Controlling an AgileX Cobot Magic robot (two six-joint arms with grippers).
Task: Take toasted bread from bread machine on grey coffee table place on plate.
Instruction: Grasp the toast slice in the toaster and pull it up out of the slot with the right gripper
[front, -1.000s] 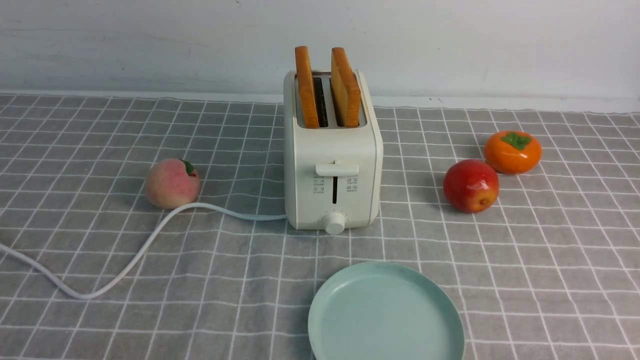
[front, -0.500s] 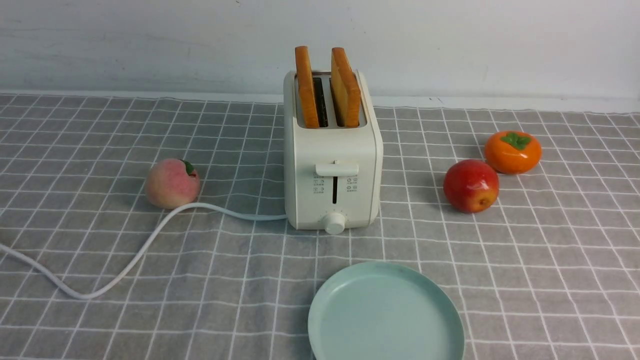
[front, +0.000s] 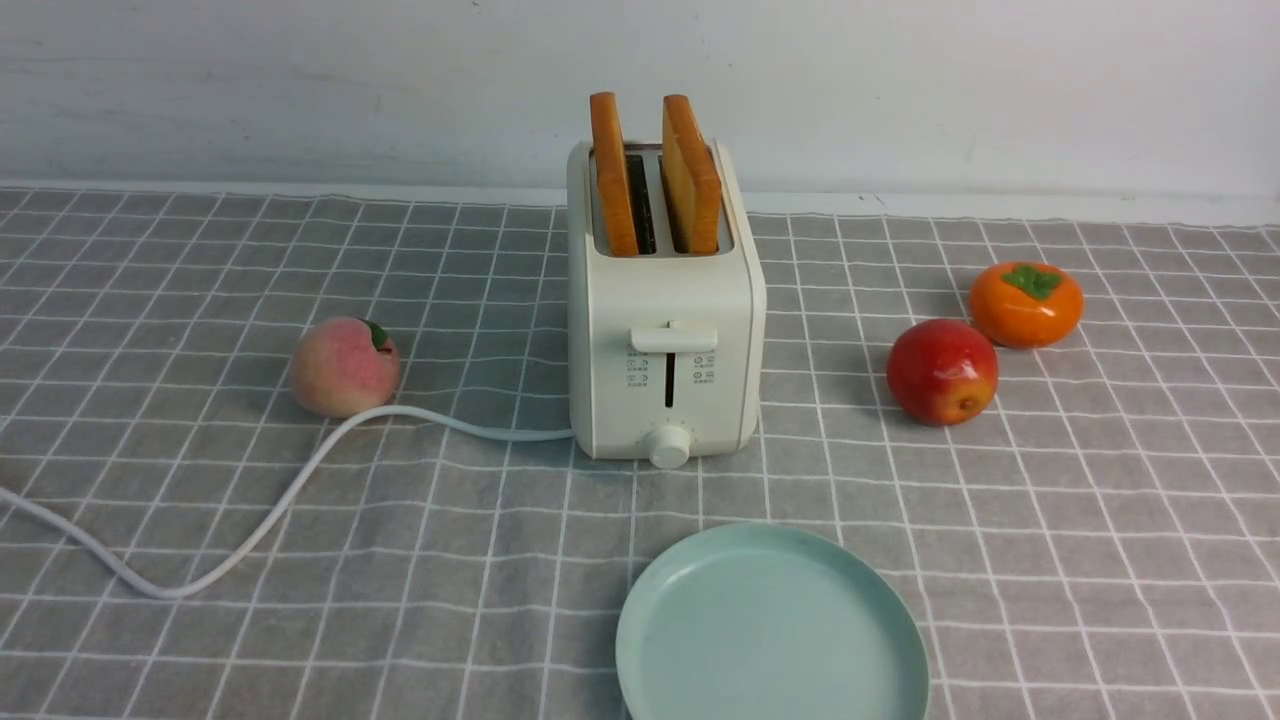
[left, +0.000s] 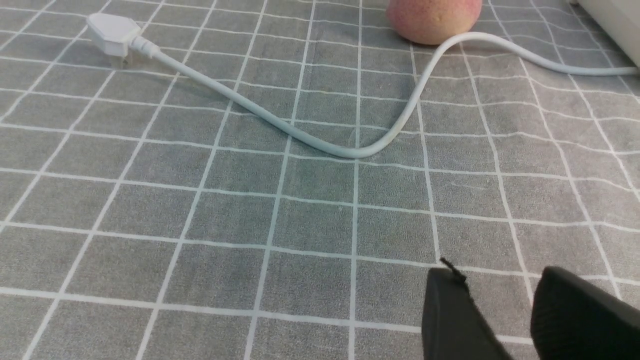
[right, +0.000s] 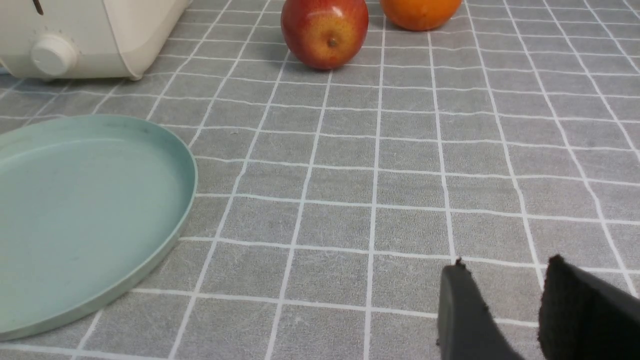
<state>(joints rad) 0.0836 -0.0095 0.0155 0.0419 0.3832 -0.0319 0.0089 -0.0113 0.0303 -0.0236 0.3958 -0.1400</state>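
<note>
Front view: toasted bread (front: 612, 170) stands upright in both slots of the bread machine (front: 665, 340), well ahead of both end effectors. The left end effector (left: 500, 277) and right end effector (right: 507, 267) have fingers apart, apparently empty, over the worktop (right: 400, 175). The plate (right: 75, 210) lies near the right one.

Cropped by the front view's lower edge: near rim of the round pale mint-green plate (front: 770, 640). Lower parts of both orange-crusted toasted bread slices (front: 690, 180) hidden inside the cream-white two-slot toaster (front: 610, 400); printed icons (front: 636, 366) beside its lever (front: 673, 337) too small to read. White power cord (front: 300, 480) lost past that view's left edge. In the left wrist view, pink peach (left: 432, 17) and left gripper (left: 500, 274) cut by the frame; in the right wrist view, red apple (right: 325, 32), orange persimmon (right: 420, 10) and right gripper (right: 507, 265).
</note>
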